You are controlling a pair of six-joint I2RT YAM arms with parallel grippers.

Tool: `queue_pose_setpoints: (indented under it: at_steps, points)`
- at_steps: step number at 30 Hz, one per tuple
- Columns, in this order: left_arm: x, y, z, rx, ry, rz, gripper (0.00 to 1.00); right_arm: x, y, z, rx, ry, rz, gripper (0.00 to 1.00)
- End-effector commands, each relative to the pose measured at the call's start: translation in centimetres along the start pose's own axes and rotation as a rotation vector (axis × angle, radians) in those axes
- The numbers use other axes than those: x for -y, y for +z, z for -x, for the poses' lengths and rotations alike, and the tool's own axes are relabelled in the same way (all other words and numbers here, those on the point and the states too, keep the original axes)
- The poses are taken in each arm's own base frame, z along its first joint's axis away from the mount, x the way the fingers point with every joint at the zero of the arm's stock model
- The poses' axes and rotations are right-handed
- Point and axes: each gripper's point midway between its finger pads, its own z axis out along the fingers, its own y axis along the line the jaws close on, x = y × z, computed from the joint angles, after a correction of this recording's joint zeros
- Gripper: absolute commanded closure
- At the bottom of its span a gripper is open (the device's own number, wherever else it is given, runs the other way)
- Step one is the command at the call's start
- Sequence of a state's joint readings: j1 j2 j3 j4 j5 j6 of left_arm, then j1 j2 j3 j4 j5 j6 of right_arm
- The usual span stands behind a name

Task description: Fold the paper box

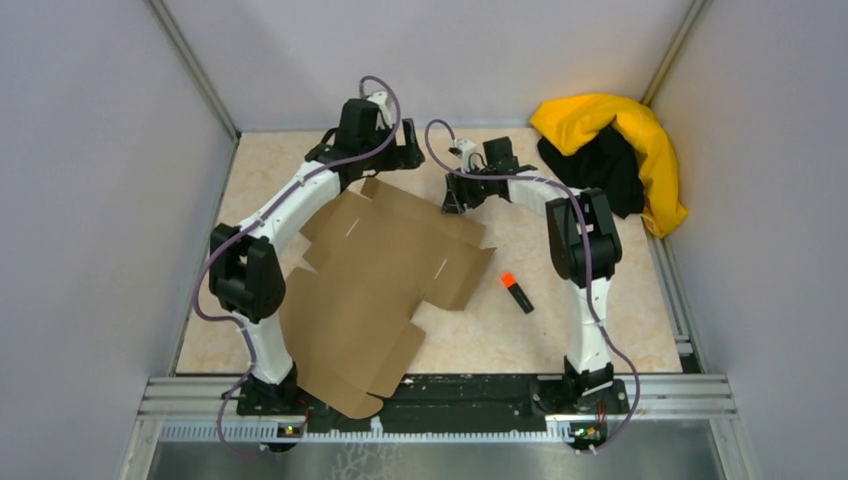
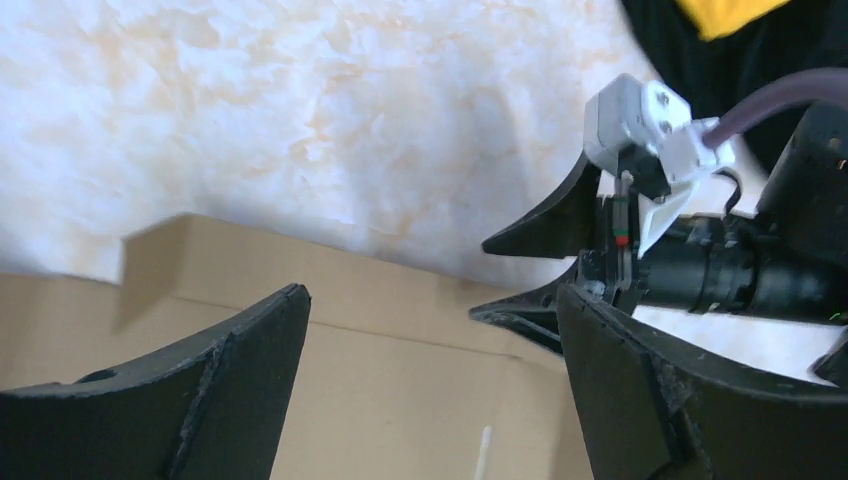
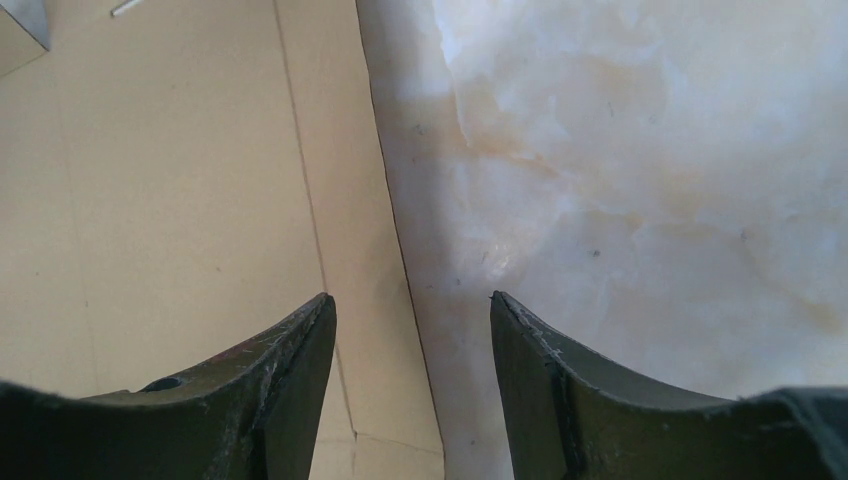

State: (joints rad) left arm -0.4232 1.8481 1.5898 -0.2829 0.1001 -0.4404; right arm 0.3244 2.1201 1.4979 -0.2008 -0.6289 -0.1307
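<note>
- Box (image 1: 370,290): plain brown cardboard with no print; its short slits show as thin pale lines.
- Table (image 1: 600,320) under the box: cream marble pattern with pale orange veining.
- Cloth (image 1: 650,140) beyond the box, to its right: bright yellow over black.
- Marker (image 1: 517,292) just right of the box: black body, orange cap.
- Arms (image 1: 290,200) either side of the box: white links, black joints, dull purple cables.
- Left gripper (image 2: 430,335) and right gripper (image 3: 410,320) over the box's far edge: matt black fingers.
- Walls (image 1: 90,200) around the box: pale grey-lilac, no pattern.
- Rail (image 1: 690,398) on the box's near side: silver metal.
</note>
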Motion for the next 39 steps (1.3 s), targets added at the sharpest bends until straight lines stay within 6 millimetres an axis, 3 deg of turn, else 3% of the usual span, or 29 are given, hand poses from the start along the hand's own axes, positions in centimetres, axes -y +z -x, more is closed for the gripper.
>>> queue_pose_setpoints:
  at_steps: [1,6,13,18,25,32,39]
  points:
    - [-5.8,-1.2,-2.1,-0.171,0.367,0.259,0.01,-0.2,-0.2,3.0,0.055,-0.061,0.067,0.42]
    - [-5.1,-1.2,-3.1,-0.165,0.304,0.169,0.02,-0.6,0.3,2.0,0.036,-0.055,0.104,0.42]
    - [-1.9,-2.2,-4.6,-0.189,0.029,-0.120,0.05,-0.6,0.6,1.6,0.023,-0.055,0.122,0.42]
    - [-0.6,-3.2,-3.9,-0.161,-0.052,-0.225,0.05,-0.8,0.7,1.4,0.010,-0.049,0.146,0.46]
    - [-0.7,-5.0,-3.7,-0.126,-0.281,-0.307,0.05,-2.4,-0.1,2.0,0.028,-0.056,0.156,0.60]
    - [-1.8,-5.3,-4.6,-0.122,-0.299,-0.245,0.05,-4.9,-0.6,2.0,0.029,-0.093,0.145,0.67]
    - [-2.4,-5.2,-5.7,-0.136,-0.314,-0.224,0.05,-5.5,-0.8,2.1,0.012,-0.110,0.110,0.82]
